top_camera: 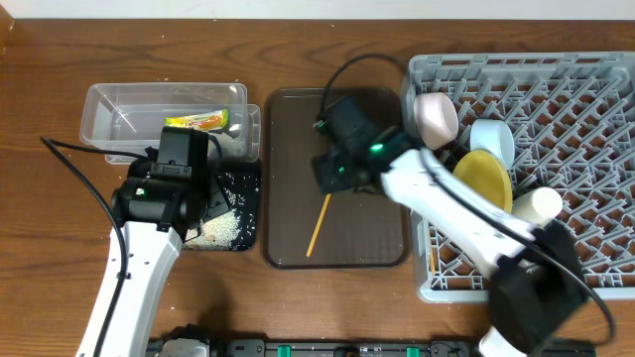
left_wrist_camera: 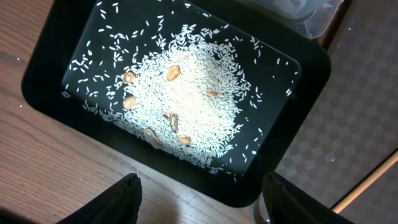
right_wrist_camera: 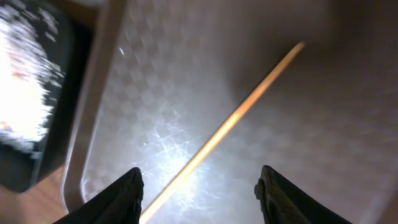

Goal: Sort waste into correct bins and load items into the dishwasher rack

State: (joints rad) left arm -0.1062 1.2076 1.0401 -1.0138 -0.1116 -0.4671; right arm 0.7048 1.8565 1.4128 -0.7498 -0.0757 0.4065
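One wooden chopstick lies diagonally on the brown serving tray. My right gripper is open just above it, and the chopstick runs between the fingers. A second chopstick is in the left side of the rack. My left gripper is open and empty over the near edge of the black tray, which holds rice bits. The snack wrapper lies in the clear tub. The grey rack holds the yellow plate, a pale bowl, the light-blue bowl and the cup.
The black tray sits in front of the clear tub and left of the brown tray, touching both. The rack stands right against the brown tray's right side. Bare wooden table lies along the front.
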